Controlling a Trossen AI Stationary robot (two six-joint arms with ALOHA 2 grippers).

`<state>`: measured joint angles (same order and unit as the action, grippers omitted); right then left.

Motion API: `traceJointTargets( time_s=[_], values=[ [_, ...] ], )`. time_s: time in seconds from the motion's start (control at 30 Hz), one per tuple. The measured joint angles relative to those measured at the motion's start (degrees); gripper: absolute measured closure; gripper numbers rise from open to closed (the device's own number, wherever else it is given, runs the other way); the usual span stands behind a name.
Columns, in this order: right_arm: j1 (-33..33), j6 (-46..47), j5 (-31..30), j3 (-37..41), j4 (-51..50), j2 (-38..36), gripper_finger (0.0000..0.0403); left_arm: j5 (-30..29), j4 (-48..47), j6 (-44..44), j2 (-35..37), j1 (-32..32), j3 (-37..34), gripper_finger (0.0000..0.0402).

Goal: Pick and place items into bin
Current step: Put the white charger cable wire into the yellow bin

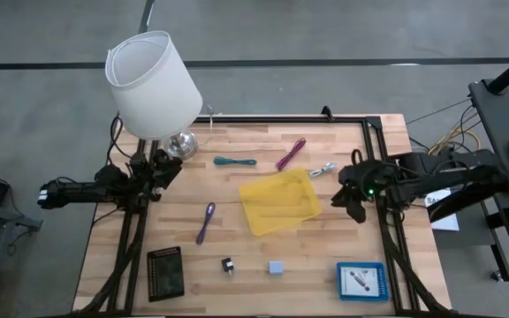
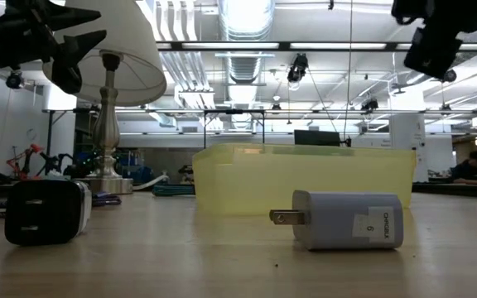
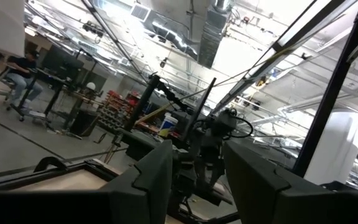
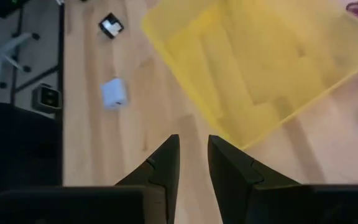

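Observation:
The yellow bin [image 1: 279,201] sits mid-table, and in the right wrist view the bin [image 4: 260,68] shows nothing inside. Around it lie a teal cord [image 1: 235,162], a magenta cord [image 1: 291,153], a purple cord [image 1: 205,223], a silver clip [image 1: 322,169], a small black piece [image 1: 227,265] and a grey-blue cube [image 1: 276,267]. The cube [image 2: 346,220] rests on its side. My right gripper [image 4: 193,146] hovers above the table just right of the bin, fingers slightly apart, holding nothing. My left gripper [image 3: 196,162] is open, raised beside the lamp base, tilted up toward the room.
A white-shaded lamp [image 1: 153,84] stands at the far left corner, close to my left gripper [image 1: 170,170]. A black board [image 1: 165,270] lies at the near left and a blue box [image 1: 361,281] at the near right. A black frame rail [image 1: 380,177] runs along the table's right edge.

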<state>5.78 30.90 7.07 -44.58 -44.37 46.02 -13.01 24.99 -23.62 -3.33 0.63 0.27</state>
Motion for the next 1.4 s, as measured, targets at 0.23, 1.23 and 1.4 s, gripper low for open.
traceJointTargets(
  time_s=[0.23, 1.23, 1.4],
  values=[
    [-11.9, -13.2, 5.0, 0.0, -0.1, 5.2, 0.0324, -0.6, 0.0, 0.0, 0.0, 0.0, 0.0, 0.0272],
    [-40.5, -71.6, -1.7, -6.7, 0.7, 46.6, 0.0234, -7.3, 0.0, -1.5, 0.0, 0.0, 0.0, 0.0272],
    [-40.5, -75.8, -1.7, -8.9, -0.7, 50.8, 0.0246, -7.3, 0.0, -1.6, 0.1, 0.0, 0.0, 0.0272]
  ],
)
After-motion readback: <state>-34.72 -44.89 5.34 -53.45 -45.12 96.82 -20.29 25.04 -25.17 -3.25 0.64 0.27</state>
